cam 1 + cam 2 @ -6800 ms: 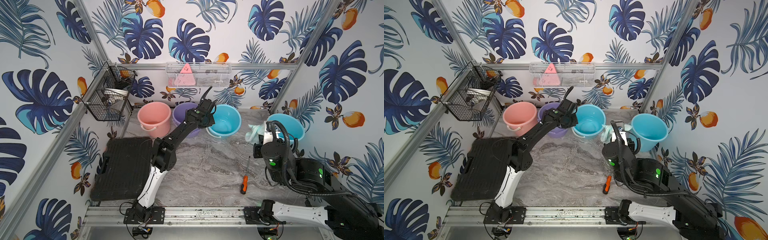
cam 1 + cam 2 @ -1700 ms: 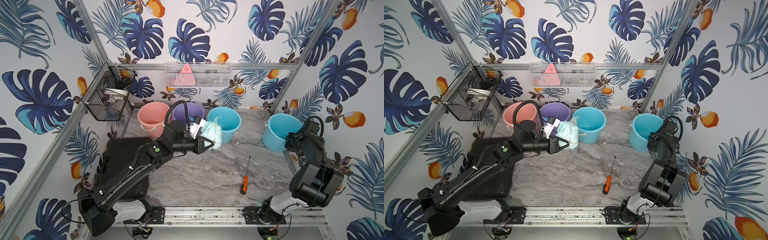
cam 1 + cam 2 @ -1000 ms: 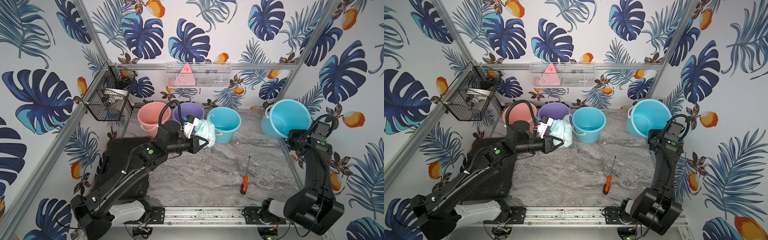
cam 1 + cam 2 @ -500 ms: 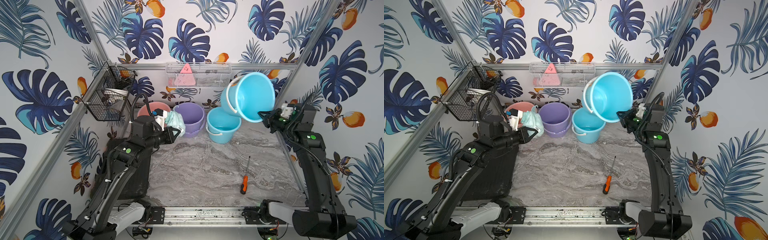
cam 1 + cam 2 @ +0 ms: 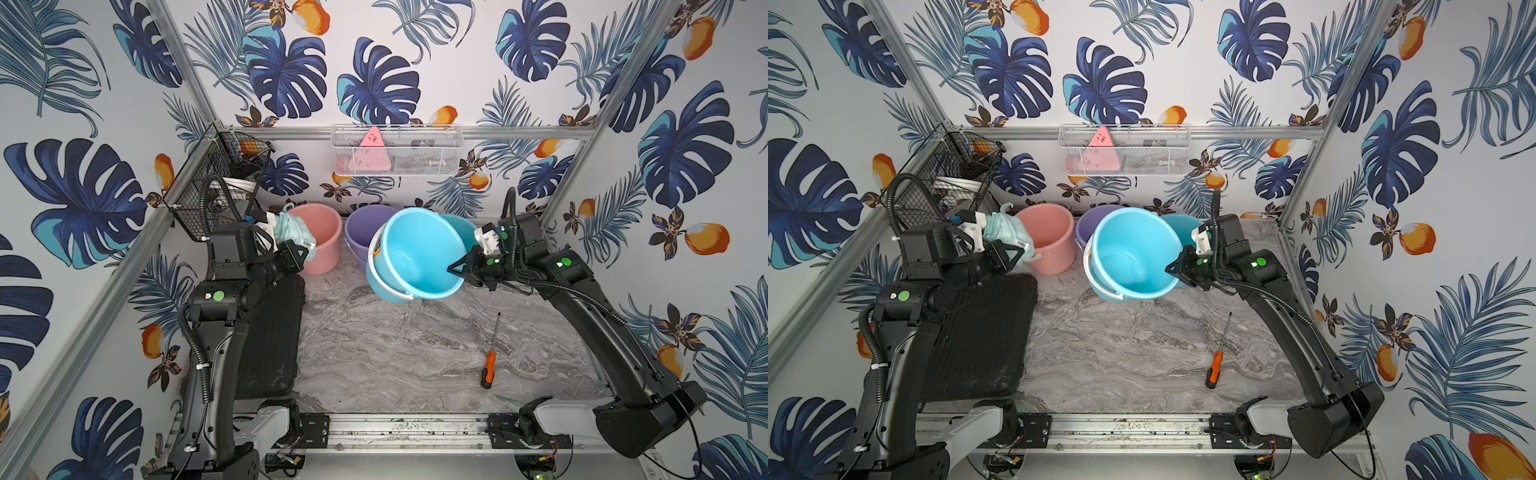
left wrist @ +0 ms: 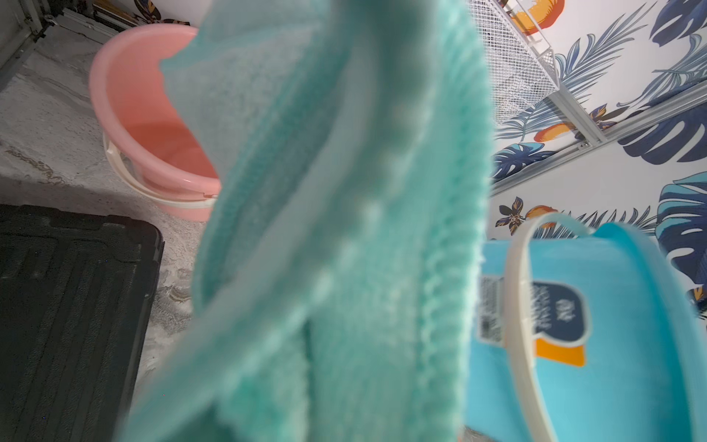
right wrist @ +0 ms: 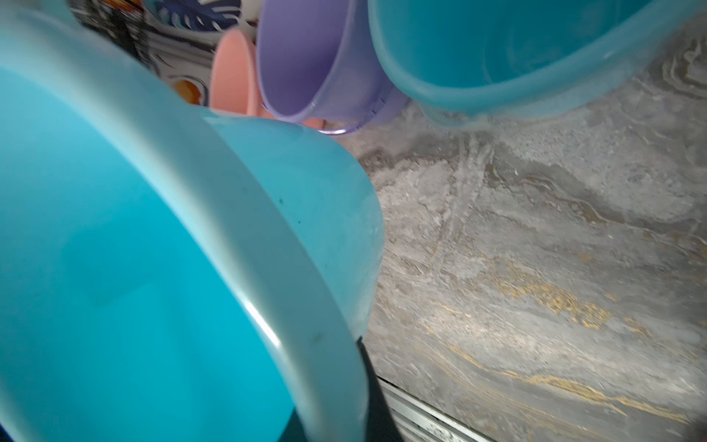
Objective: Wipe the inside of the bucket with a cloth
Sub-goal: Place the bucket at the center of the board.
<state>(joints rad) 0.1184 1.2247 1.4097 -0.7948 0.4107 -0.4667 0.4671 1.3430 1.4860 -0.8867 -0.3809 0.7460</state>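
Blue bucket (image 5: 415, 257) had dropped, tilted before purple bucket (image 5: 360, 226), right gripper (image 5: 455, 269) clamping its rim, left gripper (image 5: 305, 251) pinching mint cloth (image 5: 291, 228).

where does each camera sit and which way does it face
Top views: high in front, looking down over the table; both arms show, left hand shut on the cloth, right hand on the lifted blue bucket.
Left wrist: on that arm, facing the pink bucket; the cloth hides its hand.
Right wrist: on that arm, facing the purple bucket past the lifted blue bucket; only a dark sliver of its hand shows.
Shared: both wrists see the lifted blue bucket.
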